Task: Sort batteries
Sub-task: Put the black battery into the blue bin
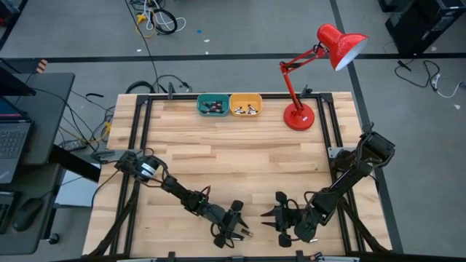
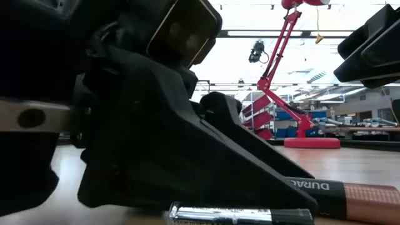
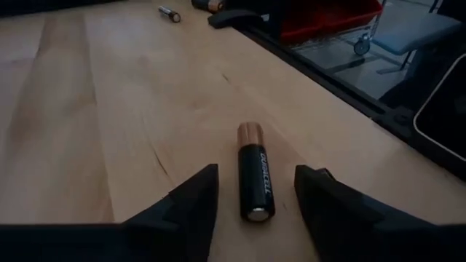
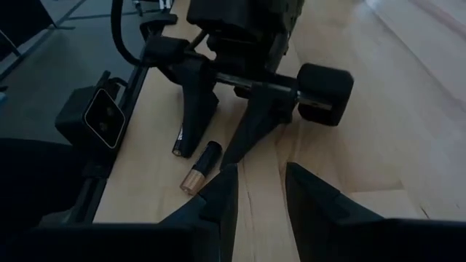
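Both arms low at the near table edge, little room behind them. Left gripper (image 1: 240,234) near-centre, fingers (image 3: 191,207) apart, straddling one battery (image 3: 255,179) lying flat on the wood, copper end pointing away from the wrist; pads not touching it. Right wrist view shows a second battery (image 4: 181,143) lying just beside the first, partly under the left finger, both close to the near edge rail. Low view has them right at the lens, one behind the other.

Right gripper (image 1: 275,217) just right of the left one, tips facing it, fingers (image 4: 218,196) slightly apart, holding nothing. Gap between the two grippers is tight.

More batteries: two (image 3: 170,13) farther along the near edge in the left wrist view, by a black clamp. Others sit in the teal bin (image 1: 212,105) and yellow bin (image 1: 245,105) at the far edge, centre.

Mid table is open wood (image 1: 240,156), free travel to the bins. Red lamp (image 1: 309,73) stands far right, base just right of the yellow bin, its arm leaning over that corner. Black frame rails run along the left and right sides
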### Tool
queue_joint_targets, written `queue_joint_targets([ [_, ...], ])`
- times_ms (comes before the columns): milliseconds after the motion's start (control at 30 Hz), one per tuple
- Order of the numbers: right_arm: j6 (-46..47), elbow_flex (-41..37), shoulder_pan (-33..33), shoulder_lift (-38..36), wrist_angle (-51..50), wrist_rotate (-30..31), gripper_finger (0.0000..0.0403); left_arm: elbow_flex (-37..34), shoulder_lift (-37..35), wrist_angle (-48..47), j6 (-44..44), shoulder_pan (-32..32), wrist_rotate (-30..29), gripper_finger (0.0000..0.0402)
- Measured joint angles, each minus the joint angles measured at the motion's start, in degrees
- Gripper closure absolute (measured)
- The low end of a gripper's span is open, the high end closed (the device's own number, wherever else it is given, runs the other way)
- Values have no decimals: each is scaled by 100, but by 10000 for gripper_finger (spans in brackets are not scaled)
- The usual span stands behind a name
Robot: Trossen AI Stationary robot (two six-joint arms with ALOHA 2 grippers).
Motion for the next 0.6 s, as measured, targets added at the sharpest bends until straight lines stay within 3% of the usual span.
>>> queue_joint_targets([
  [167,0,0,0,2,2,0,300,1,18,15,-137,31,2,238],
  [367,0,0,0,2,-2,-1,300,8,18,-80,-260,109,-12,331],
  [600,0,0,23,2,-2,-2,300,-88,16,56,-275,128,-443,337],
])
